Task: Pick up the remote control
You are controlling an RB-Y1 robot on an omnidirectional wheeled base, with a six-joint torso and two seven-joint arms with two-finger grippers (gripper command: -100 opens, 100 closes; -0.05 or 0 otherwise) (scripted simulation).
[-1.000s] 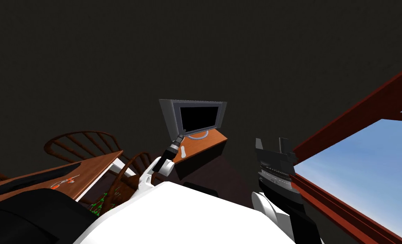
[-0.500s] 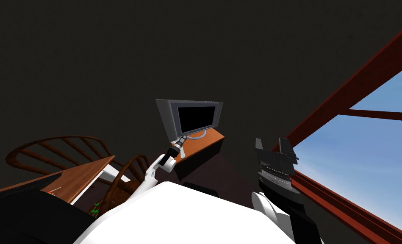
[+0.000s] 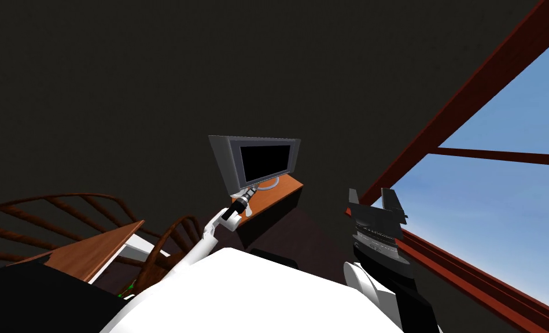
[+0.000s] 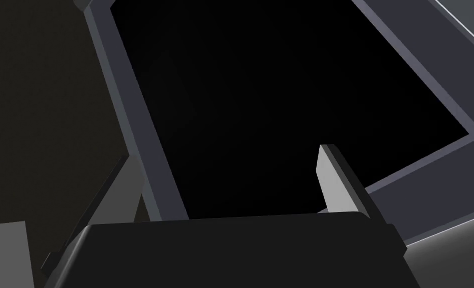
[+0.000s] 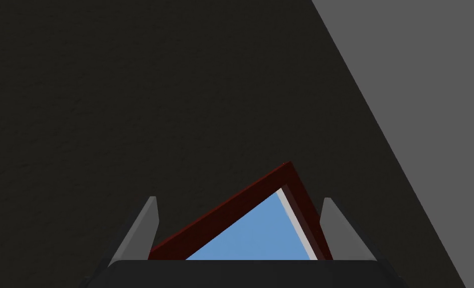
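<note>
Head view: a grey television [image 3: 254, 163] is standing on a small brown desk [image 3: 280, 187] against a dark wall. The left end effector [image 3: 250, 192] is hanging just in front of the television's foot, above the near part of the desk top. The remote control [image 3: 246, 208], as I am judging it, is showing as a pale sliver lying flat on the desk just in front of the television. It is close beside the left wrist, which is covering most of it.

In the left wrist view the fingers [image 4: 336, 182] are standing wide apart with nothing between them. They are aiming at the television's black screen rather than down at the desk. The right end effector [image 3: 372, 195] is idling well off to the television's right, its fingers also spread and gripping nothing.

Handling, by judgement: the remote is likely light, rigid and smooth-sided, so a loose pinch is risking a slip. It is also lying low, leaving little side face above the desk. The sound hold is across the narrow width near mid-length, with the fingers coming down on either long edge.

Orientation: the sliver is appearing to run lengthwise from the near desk edge toward the television's foot. It is too small and too covered to confirm this, or to tell which end is leading.
</note>
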